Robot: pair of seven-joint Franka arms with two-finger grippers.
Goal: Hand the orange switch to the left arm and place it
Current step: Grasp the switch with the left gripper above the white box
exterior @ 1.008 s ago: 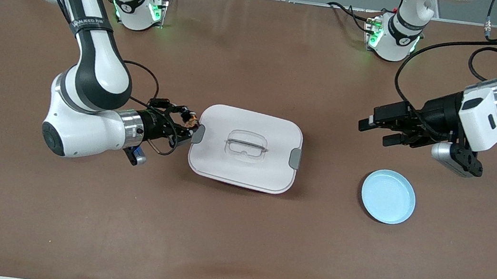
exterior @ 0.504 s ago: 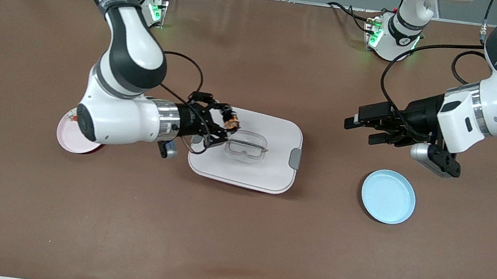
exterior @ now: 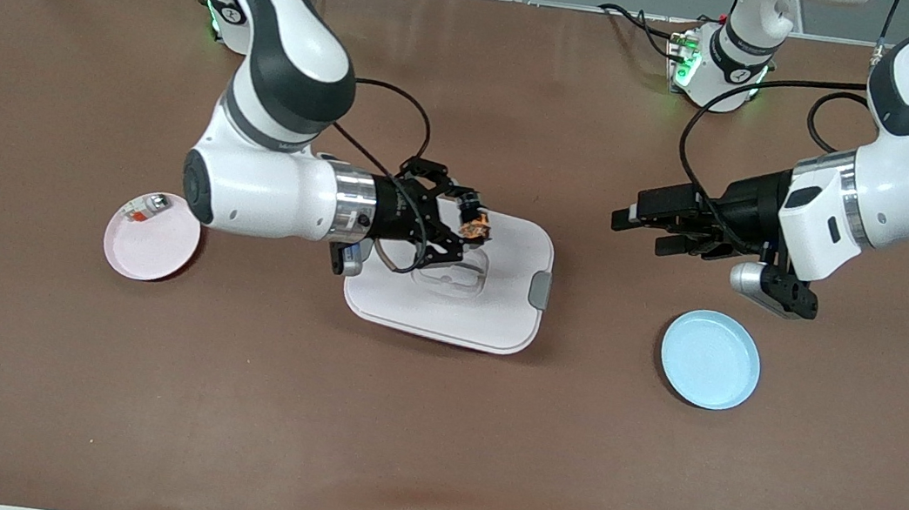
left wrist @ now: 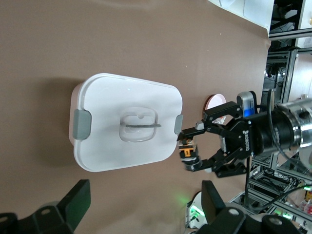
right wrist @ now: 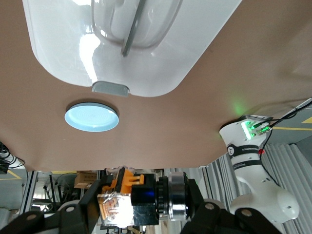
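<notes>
I pinch the orange switch (exterior: 475, 227) in my right end effector (exterior: 466, 230), up over the box (exterior: 499, 314) lid. I should stay high and present its free end to my left end effector (exterior: 638, 228), spread beside the box.

tabletop (exterior: 432, 428): brown, fills the frame | box (exterior: 499, 314): white, lidded, frame centre | pink plate (exterior: 156, 251): lower than centre, toward right arm's end | blue plate (exterior: 710, 360): toward left arm's end, well apart from box
</notes>
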